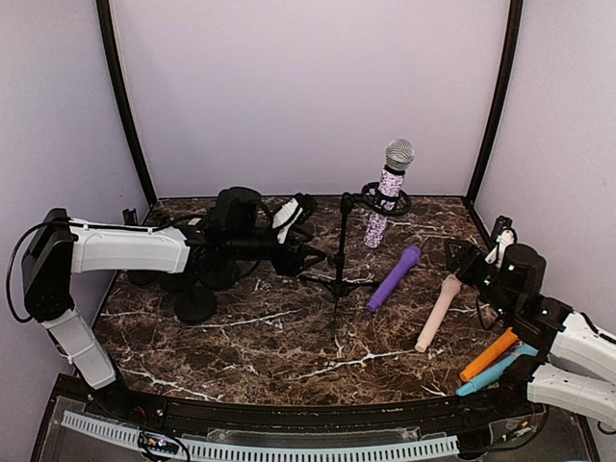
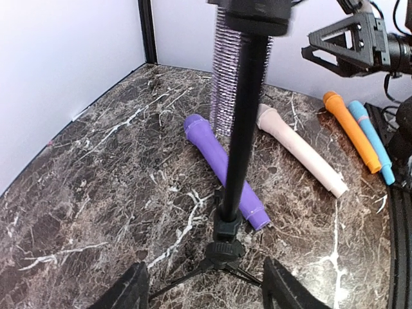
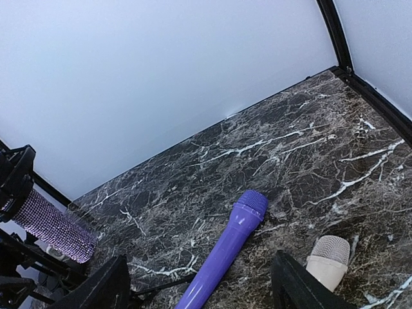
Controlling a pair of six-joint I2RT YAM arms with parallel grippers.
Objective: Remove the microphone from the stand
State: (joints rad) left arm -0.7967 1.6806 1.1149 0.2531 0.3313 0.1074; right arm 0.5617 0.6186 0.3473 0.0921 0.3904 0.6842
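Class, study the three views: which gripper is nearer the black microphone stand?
Left. The left gripper sits open just left of the stand; the right gripper hangs well to its right, beyond the purple microphone.

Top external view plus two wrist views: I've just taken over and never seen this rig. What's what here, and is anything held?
Two robot arms sit at the table's near edge. The top view looks down from behind them; each wrist view looks out between that arm's own fingers. The left gripper is open, fingers just left of the black stand's pole, not yet around it. The right gripper is open and empty. The sparkly microphone sits in the stand's clip. Lying loose: purple microphone, cream microphone, orange microphone, blue microphone.
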